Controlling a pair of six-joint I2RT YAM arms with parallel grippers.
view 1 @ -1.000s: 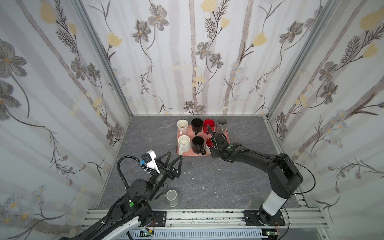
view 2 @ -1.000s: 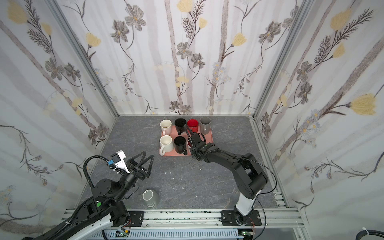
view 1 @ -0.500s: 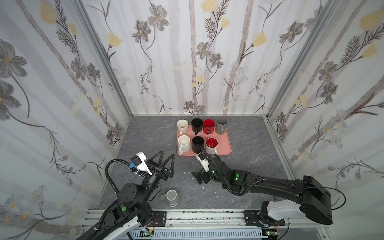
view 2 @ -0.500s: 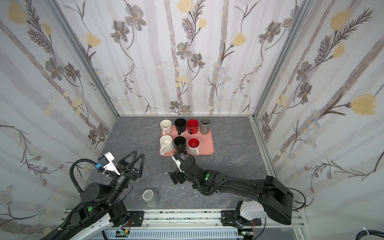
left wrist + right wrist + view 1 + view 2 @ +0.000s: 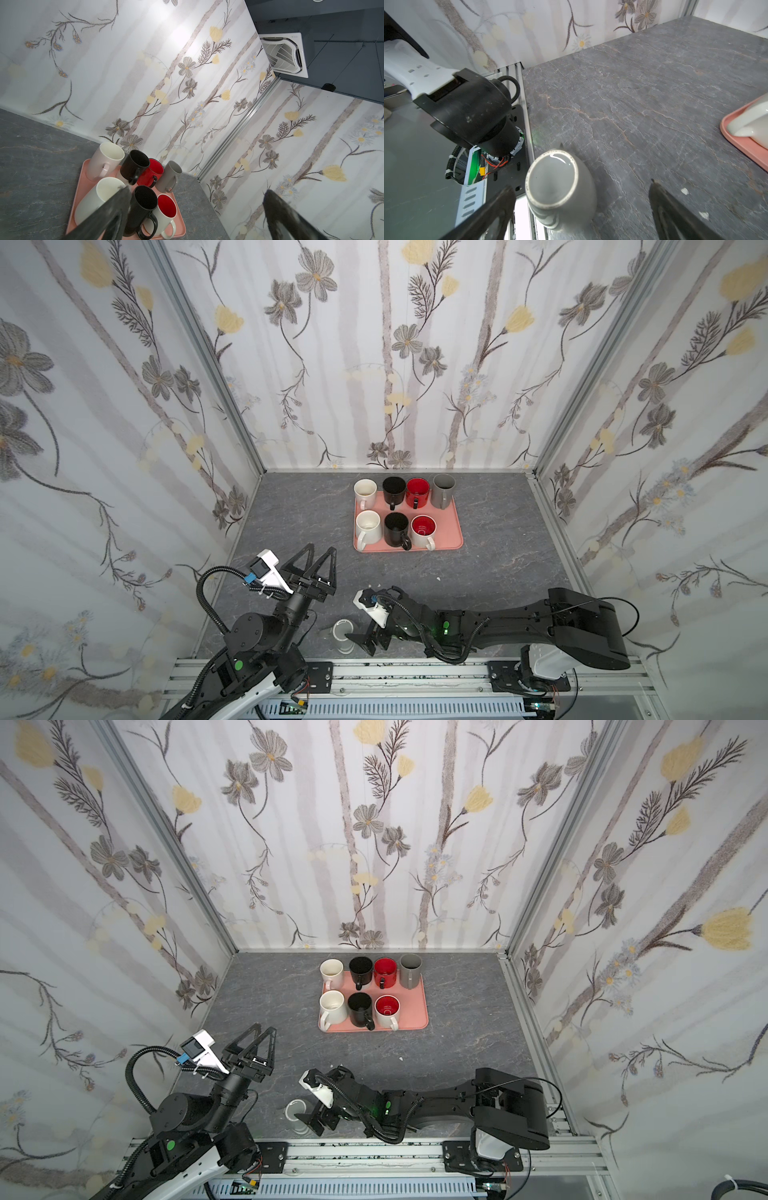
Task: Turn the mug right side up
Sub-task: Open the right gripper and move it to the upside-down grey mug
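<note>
Hovering wide open and empty just beside the upside-down grey mug (image 5: 554, 182) at the table (image 5: 654, 93) edge, the right hand (image 5: 365, 641) seems lined up to grasp it.

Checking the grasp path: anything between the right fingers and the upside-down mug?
Nothing. The right wrist view shows the mug just ahead of the open right gripper, framed by its fingers, with clear gaps on both sides.

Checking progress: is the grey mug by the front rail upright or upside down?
Upside down: the grey mug shows its closed, ringed base on top, mouth down on the table.
</note>
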